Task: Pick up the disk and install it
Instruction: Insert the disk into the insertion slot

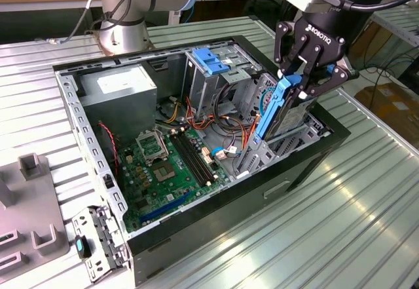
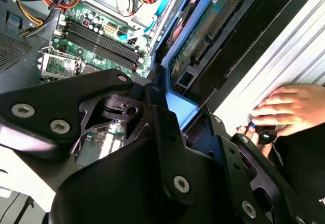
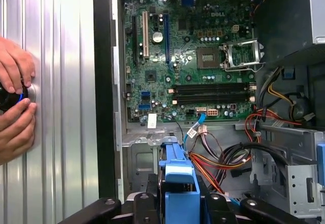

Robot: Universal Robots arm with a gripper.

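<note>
In the exterior view my gripper (image 1: 302, 82) is shut on the disk (image 1: 288, 115), which stands on edge with a blue rail along its side. Its lower end reaches into the bay at the exterior view's right end of the open computer case (image 1: 314, 154). The second wrist view has the disk's (image 2: 213, 26) green circuit board and blue rail running away from the gripper (image 2: 185, 107) into the case's dark bay. Seen in the first wrist view, the blue rail end of the disk (image 3: 177, 181) sits between the black jaws.
Inside the case lie the motherboard (image 1: 163, 164), a grey power-supply box (image 1: 121, 86), a drive cage with a blue handle (image 1: 211, 63) and loose cables (image 1: 229, 135). A person's hands (image 3: 15, 102) rest on the ribbed table beside the case. Grey fixtures (image 1: 33, 204) stand at the exterior view's left.
</note>
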